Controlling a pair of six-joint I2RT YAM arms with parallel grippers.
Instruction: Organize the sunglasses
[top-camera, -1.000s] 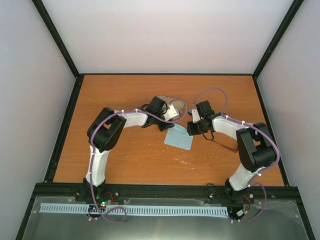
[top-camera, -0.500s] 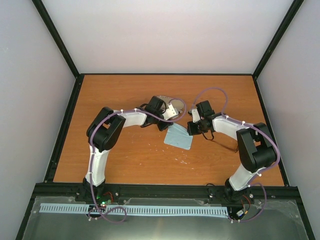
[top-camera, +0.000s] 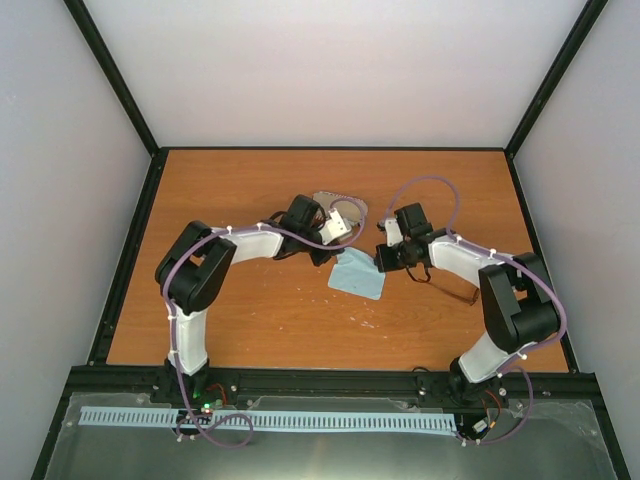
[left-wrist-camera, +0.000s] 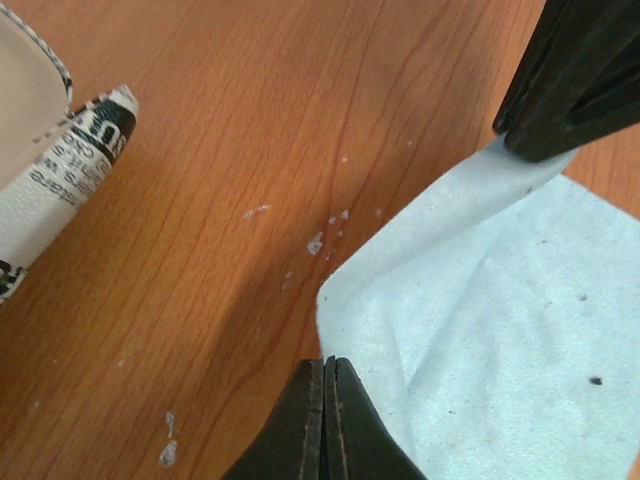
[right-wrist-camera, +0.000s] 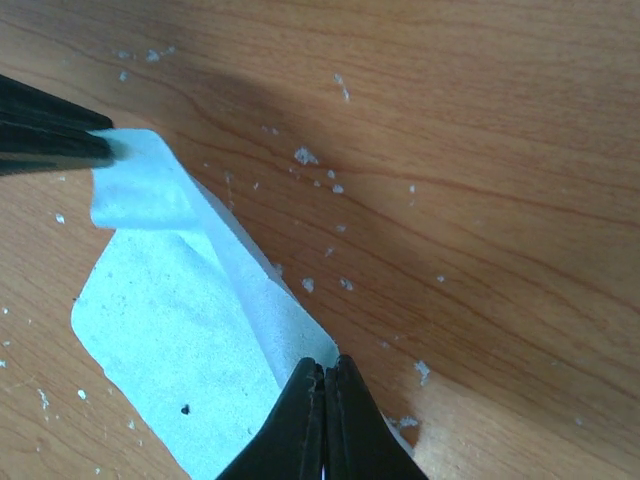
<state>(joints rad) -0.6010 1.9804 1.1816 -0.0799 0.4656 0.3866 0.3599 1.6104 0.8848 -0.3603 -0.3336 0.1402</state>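
Observation:
A light blue cloth (top-camera: 360, 278) lies mid-table between both arms. My left gripper (left-wrist-camera: 325, 365) is shut on its left corner, and my right gripper (right-wrist-camera: 325, 372) is shut on its right corner. In the right wrist view the cloth (right-wrist-camera: 170, 320) has one corner raised and folded over at the left gripper's fingers (right-wrist-camera: 50, 135). In the left wrist view the cloth (left-wrist-camera: 500, 330) rises to the right gripper's fingers (left-wrist-camera: 570, 80). The sunglasses (top-camera: 452, 288) show as a thin dark frame on the table under the right forearm, apart from both grippers.
The oval patterned case (top-camera: 335, 203) lies open just behind the left gripper; its printed edge (left-wrist-camera: 70, 170) shows in the left wrist view. White specks dot the wood. Black frame rails (top-camera: 130, 260) border the table.
The left gripper has shut on the cloth's corner. The left arm's elbow has swung out to the left. The cloth's far-left corner has lifted. The right gripper stays shut.

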